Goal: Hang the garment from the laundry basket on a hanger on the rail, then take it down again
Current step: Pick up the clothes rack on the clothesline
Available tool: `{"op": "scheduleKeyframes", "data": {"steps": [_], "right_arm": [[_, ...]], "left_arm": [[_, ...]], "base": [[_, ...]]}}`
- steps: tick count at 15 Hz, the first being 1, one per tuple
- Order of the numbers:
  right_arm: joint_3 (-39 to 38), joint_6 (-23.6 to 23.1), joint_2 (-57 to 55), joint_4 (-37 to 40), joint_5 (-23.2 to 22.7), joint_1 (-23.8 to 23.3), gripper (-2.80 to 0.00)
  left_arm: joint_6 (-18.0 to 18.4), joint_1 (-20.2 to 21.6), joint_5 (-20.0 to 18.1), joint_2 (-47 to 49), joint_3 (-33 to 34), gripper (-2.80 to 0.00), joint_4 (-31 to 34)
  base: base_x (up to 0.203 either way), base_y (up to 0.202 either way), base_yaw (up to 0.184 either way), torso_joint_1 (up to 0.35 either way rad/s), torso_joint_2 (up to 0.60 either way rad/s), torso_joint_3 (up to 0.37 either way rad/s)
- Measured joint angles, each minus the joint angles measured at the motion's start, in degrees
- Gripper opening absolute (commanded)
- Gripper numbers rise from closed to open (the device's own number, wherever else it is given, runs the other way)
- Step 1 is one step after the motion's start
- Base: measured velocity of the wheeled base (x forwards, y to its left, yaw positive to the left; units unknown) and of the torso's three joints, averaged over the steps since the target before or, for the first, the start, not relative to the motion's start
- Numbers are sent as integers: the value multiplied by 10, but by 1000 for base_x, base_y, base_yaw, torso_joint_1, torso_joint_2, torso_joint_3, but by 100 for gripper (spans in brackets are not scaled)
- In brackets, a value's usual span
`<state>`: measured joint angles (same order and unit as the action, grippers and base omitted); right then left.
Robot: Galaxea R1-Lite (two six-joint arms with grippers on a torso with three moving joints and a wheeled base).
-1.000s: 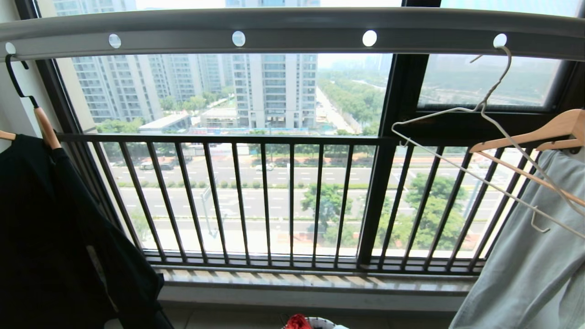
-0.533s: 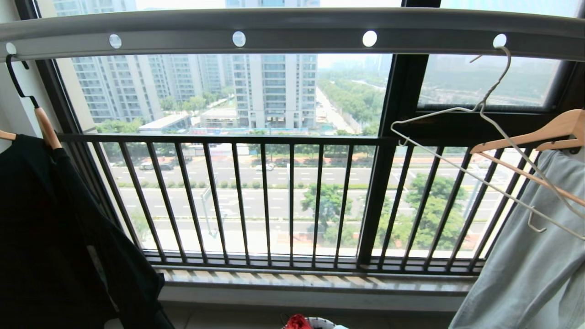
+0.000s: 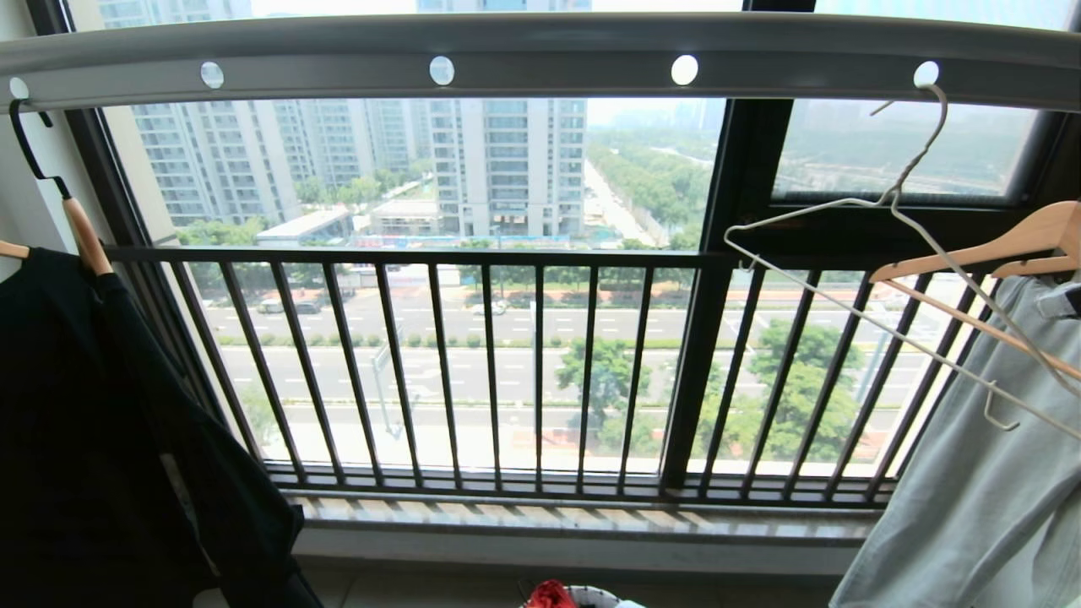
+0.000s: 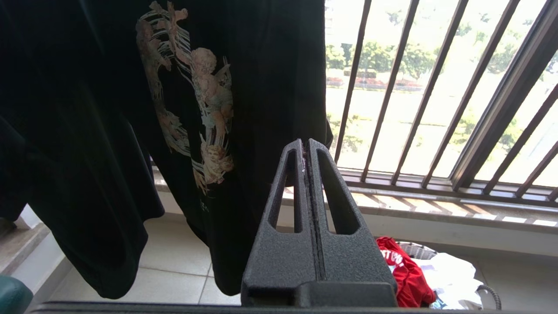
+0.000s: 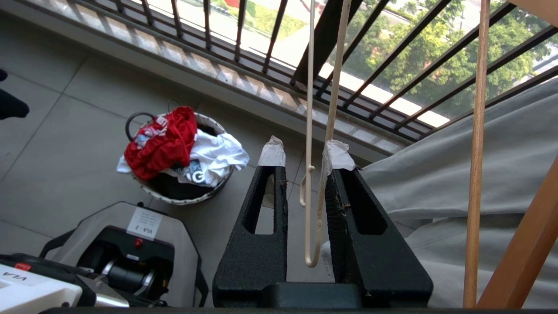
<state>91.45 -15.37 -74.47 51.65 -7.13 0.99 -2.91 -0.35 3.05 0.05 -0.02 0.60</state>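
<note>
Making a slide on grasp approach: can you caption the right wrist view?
Right gripper, fingers apart, straddles the wire hanger; red T-shirt waits in the basket.

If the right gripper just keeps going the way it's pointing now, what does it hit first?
Probably the hanger: its thin wire runs already lie between the open fingers of the right gripper, so pushing on would likely meet the wire. Depth is hard to judge; beyond lie the floor tiles.
</note>
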Motion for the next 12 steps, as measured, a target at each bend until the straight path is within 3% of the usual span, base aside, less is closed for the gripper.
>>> {"op": "scheduleKeyframes", "data": {"steps": [12], "right_arm": [[3,0,-96,-61,2,-14,0]], "left_arm": [[0,0,0,0,0,-280,0]], "base": [[0,0,0,0,0,0]]}}
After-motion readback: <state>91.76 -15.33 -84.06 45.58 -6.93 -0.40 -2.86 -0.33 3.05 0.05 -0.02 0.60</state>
